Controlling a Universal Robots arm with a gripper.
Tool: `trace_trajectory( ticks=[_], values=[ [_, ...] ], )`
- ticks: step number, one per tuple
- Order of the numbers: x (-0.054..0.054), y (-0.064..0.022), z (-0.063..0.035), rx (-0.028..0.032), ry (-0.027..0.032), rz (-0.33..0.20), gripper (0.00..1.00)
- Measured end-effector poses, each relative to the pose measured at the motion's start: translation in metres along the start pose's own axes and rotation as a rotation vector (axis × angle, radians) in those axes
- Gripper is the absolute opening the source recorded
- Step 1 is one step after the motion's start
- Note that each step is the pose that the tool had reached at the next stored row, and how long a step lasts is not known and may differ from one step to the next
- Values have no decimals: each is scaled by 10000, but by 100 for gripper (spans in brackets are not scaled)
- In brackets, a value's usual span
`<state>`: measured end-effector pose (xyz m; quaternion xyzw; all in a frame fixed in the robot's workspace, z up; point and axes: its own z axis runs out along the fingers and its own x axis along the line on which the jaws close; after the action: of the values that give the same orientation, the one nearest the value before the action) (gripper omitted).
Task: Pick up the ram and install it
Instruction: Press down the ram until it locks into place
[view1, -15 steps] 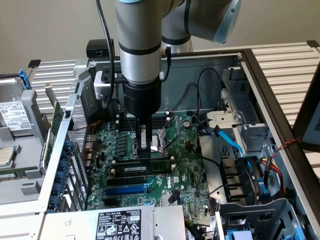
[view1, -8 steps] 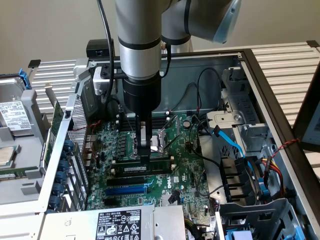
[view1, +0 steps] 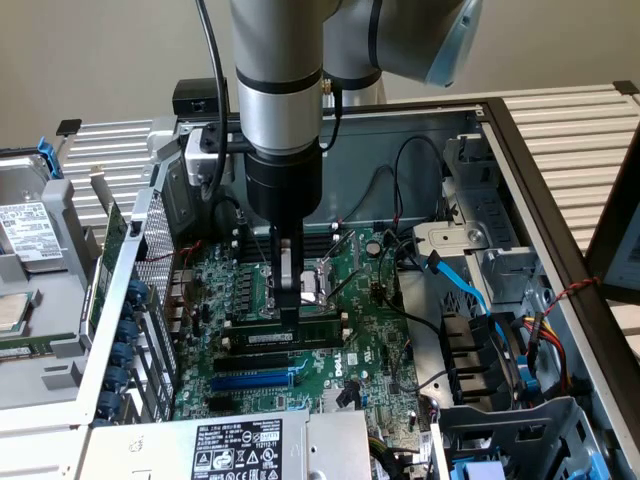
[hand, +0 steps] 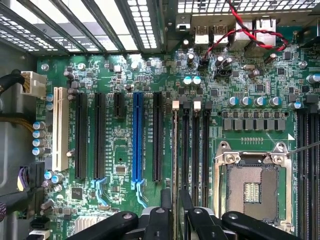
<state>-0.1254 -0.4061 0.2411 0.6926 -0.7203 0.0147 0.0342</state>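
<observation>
The arm reaches straight down into the open computer case, a vertical approach that suits slots facing upward. The gripper is closed partway, its two slim black fingers pinching the ram across its thin faces at mid-length; gripping the middle probably keeps the stick level and leaves both ends free for the clips. In the exterior view the ram is a long, flat, dark green board with a white label strip. It stands on edge in line with the black memory slots, at six o'clock of the square metal CPU socket and twelve o'clock of the blue expansion slot. In the wrist view the ram shows edge-on as a narrow strip running out from between the fingers, directly over the memory slot farthest from the CPU socket and parallel to the empty slots beside it, whose white end clips look glossy and plastic. Whether its lower edge is already in the slot or just above it, I cannot tell. The motherboard is matte green, studded with shiny round capacitors, and a twisted red-and-black wire lies well clear of the fingers.
</observation>
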Motion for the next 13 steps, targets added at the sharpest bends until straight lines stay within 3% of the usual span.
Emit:
trace_trajectory(
  ticks=[5,6,7,13],
  values=[
    [-1,4,-10,-23,28,-3,19],
    [-2,7,-10,-27,41,-2,13],
    [-2,10,-10,-32,54,-1,13],
    [-15,25,-1,-36,199,3,10]
  ],
)
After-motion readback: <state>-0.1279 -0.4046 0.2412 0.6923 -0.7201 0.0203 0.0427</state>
